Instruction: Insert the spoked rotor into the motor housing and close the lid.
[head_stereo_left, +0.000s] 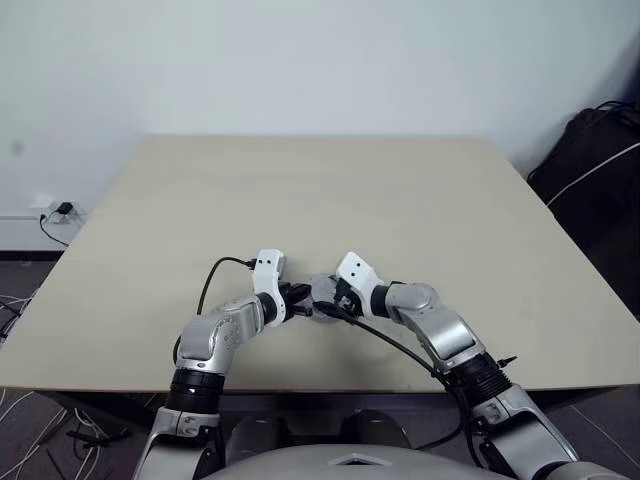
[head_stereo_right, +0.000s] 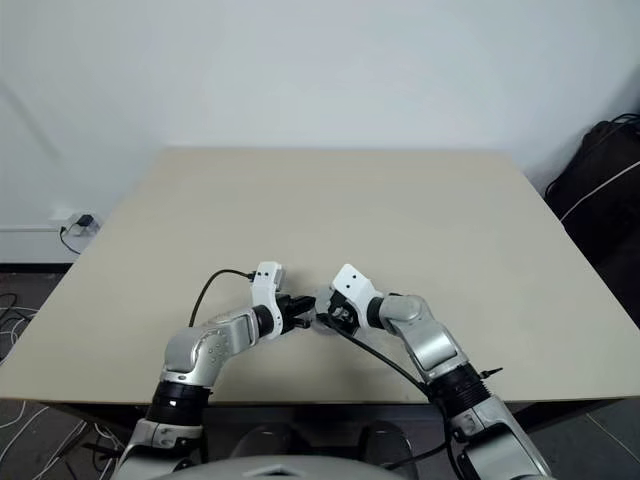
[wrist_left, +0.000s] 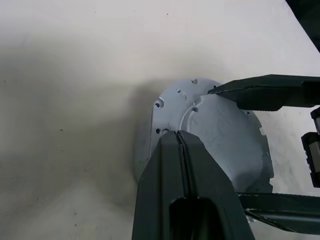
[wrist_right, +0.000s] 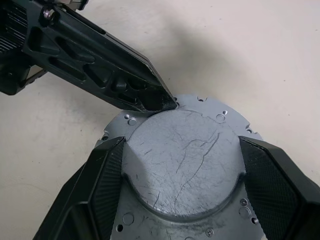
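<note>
Near edge of the beige desk, about centre: both tools meet over one small round metal part.

Right tool: jaws wide, clamped on the lid. Its two black ribbed fingers sit on opposite sides of the lid's raised round centre. Lid is silver-grey, scratched, w/ a flat flange round the raised part & small screw holes along the rim. The flange lies low over the desk; can't tell if it rests flat or is lifted a bit.

Left tool: fully closed, both fingers pressed together into one wedge, nothing between them. The tip touches the lid at the step where the raised centre meets the flange, on the far-left side as seen from the right wrist. It comes in from the left, angled down.

Head views: lid is a small grey patch between the two tool heads, mostly covered by them. Motor housing & spoked rotor: can't tell if they sit under the lid; whatever is inside is hidden by the cap.

Elsewhere: black bag on the floor far right of the desk; wall socket w/ plug & cables on the floor at left.
</note>
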